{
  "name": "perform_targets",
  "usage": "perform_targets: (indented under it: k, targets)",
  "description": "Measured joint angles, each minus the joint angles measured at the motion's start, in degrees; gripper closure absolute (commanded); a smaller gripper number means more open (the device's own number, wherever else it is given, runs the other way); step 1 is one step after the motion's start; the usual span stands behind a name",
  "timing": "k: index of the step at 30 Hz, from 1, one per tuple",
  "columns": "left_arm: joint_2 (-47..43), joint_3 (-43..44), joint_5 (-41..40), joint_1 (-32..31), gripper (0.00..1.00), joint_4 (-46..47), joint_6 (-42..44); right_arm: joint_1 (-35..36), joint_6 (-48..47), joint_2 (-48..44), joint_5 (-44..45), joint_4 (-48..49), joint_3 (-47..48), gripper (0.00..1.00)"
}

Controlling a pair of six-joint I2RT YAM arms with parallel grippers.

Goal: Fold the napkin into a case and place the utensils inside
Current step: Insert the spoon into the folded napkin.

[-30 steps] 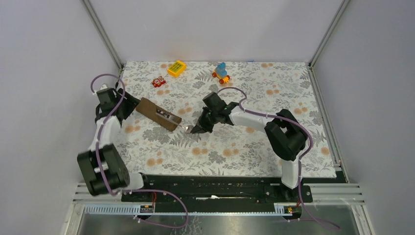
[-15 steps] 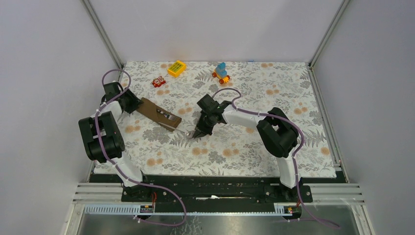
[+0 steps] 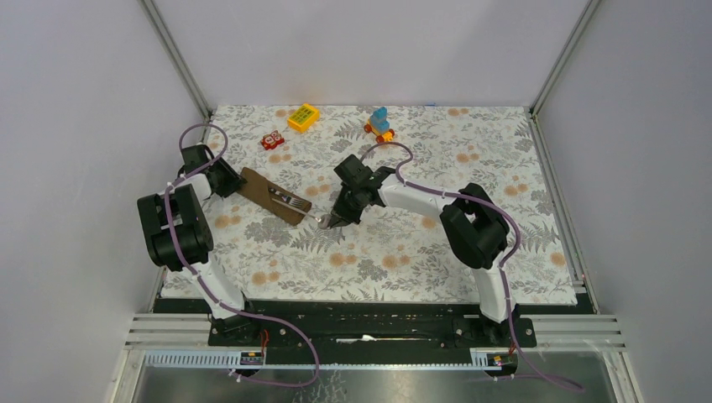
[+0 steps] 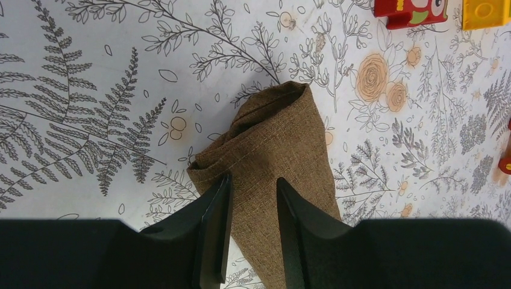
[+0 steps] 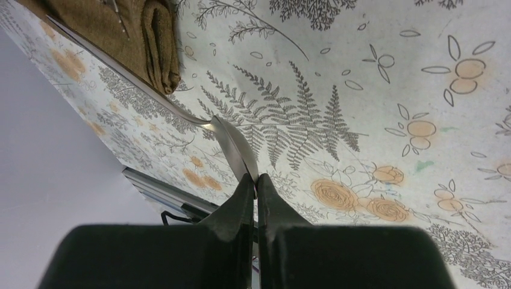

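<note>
Right tool (image 5: 254,180) pinches curved shiny metal spoon (image 5: 224,139).

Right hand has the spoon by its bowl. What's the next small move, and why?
Probably push the spoon a little further, handle first, toward the brown case. The right hand is shut on its bowl and the handle lies along the case's edge; whether it is inside is unclear. The left hand straddles the case's far end, which should steady it.
</note>
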Motion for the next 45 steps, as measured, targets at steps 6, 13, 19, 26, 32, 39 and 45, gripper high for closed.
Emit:
perform_targets:
  k: [6,13,19,26,32,39,45]
  targets:
    - [0.28,0.00,0.02,0.04,0.65,-0.02,-0.02,0.00,0.07,3.39,0.26,-0.39,1.97,1.00]
    - [0.28,0.00,0.02,0.04,0.65,-0.07,-0.02,0.11,0.44,5.79,0.24,-1.42,5.20,1.00]
    - [0.28,0.00,-0.02,0.04,0.65,-0.07,-0.15,0.68,1.03,8.68,0.37,-2.78,10.60,1.00]
    - [0.28,0.00,-0.02,0.04,0.65,-0.09,-0.20,1.68,2.56,12.55,0.31,-3.56,16.81,1.00]
    - [0.28,0.00,0.00,0.04,0.65,-0.11,-0.20,2.25,4.04,16.00,0.11,-5.33,22.97,1.00]
    - [0.28,-0.13,0.00,0.04,0.65,-0.17,-0.17,2.62,5.77,19.98,0.09,-5.97,27.98,1.00]
    - [0.28,-0.35,-0.02,0.04,0.65,-0.22,-0.04,2.99,7.08,21.81,0.07,-5.66,30.05,1.00]
